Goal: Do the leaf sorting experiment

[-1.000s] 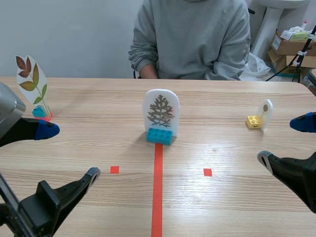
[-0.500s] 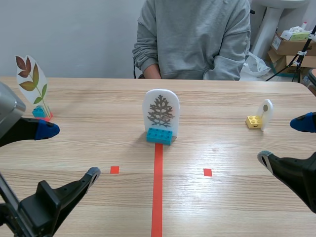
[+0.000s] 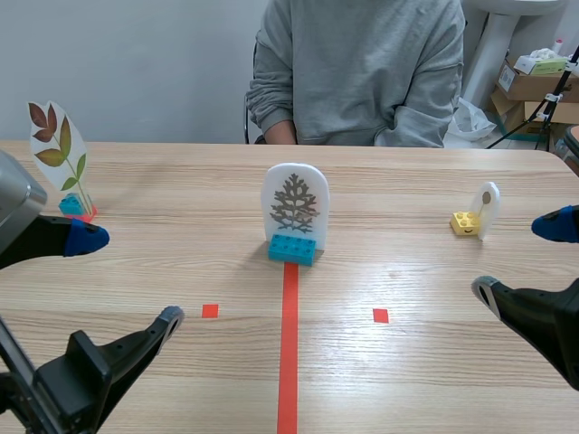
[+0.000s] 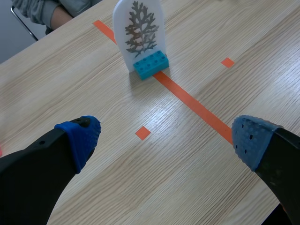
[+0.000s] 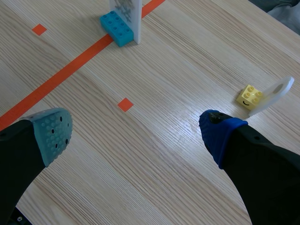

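Far left, near the table (image 3: 181, 185) edge, a white card with a brown-green compound leaf (image 3: 56, 146) is seen upright in a small blue brick (image 3: 71, 205). The left gripper (image 3: 128, 277) is held well above the near left of the table, its fingers spread wide with nothing between them; only bare wood and a small orange square (image 4: 143, 132) are seen under it in the left wrist view.

At the middle, a rounded white card with a grey feathery leaf (image 3: 295, 206) is stood upright in a blue brick base (image 3: 292, 248), which sits partway along the orange tape line (image 3: 288, 353). It is well ahead of both grippers and touched by neither. A person in a grey sweatshirt (image 3: 357, 72) is seated behind it.

To the right, a small white card (image 3: 488, 209) is set in a yellow brick (image 3: 465, 221); what is printed on it cannot be made out. The right gripper (image 3: 517, 258) is held well above the table at the near right, fingers wide apart and nothing gripped, with the yellow brick just ahead of its blue-padded finger. Cardboard boxes (image 3: 534, 81) are seen at far right behind the table.
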`<state>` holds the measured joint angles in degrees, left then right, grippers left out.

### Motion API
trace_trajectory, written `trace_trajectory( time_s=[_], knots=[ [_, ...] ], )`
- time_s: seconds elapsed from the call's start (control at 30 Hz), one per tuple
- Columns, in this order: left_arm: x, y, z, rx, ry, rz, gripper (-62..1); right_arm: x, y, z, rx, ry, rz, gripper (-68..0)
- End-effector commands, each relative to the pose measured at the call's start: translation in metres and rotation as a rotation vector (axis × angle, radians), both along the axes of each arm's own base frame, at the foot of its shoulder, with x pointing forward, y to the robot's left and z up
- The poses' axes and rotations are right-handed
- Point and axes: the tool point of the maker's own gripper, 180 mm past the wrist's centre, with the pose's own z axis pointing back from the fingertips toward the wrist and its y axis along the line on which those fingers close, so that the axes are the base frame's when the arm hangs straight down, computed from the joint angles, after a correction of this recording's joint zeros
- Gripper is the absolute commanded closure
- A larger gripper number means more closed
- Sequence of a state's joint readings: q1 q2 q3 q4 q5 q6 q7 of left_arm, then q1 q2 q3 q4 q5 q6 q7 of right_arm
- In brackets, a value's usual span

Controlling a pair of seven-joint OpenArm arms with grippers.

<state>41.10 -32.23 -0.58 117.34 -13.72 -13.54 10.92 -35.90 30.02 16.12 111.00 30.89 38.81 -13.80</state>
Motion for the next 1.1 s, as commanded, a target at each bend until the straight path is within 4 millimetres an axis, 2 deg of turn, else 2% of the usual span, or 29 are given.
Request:
trace_trajectory(
  time_s=[0.0,0.3,0.5,0.6,0.8,0.9,1.07],
  knots=[
    [0.003,0.001,0.004,-0.011,-0.017,0.008,-59.8,0.005,0.0,0.007,0.003,-0.027,0.007,-54.9],
    [0.003,0.001,0.004,-0.007,-0.018,0.007,-59.8,0.005,-0.001,0.007,0.003,-0.027,0.007,-54.9],
    [0.017,-0.001,0.006,0.046,-0.055,-0.059,-59.8,0.005,-0.001,0.007,0.003,-0.027,0.007,-54.9],
    [0.032,0.004,0.0,0.067,-0.068,-0.077,-59.8,0.005,-0.001,0.007,0.003,-0.027,0.007,-54.9],
    [0.075,0.019,-0.023,0.098,-0.061,-0.1,-59.8,0.005,-0.001,0.007,0.003,-0.027,0.007,-54.9],
    [0.096,0.014,-0.033,0.101,-0.053,-0.139,-59.8,0.005,-0.001,0.007,0.002,-0.027,0.007,-54.9],
    [0.128,-0.008,-0.047,0.112,-0.047,-0.217,-59.8,0.005,-0.001,0.007,0.002,-0.026,0.007,-54.9]
  ],
)
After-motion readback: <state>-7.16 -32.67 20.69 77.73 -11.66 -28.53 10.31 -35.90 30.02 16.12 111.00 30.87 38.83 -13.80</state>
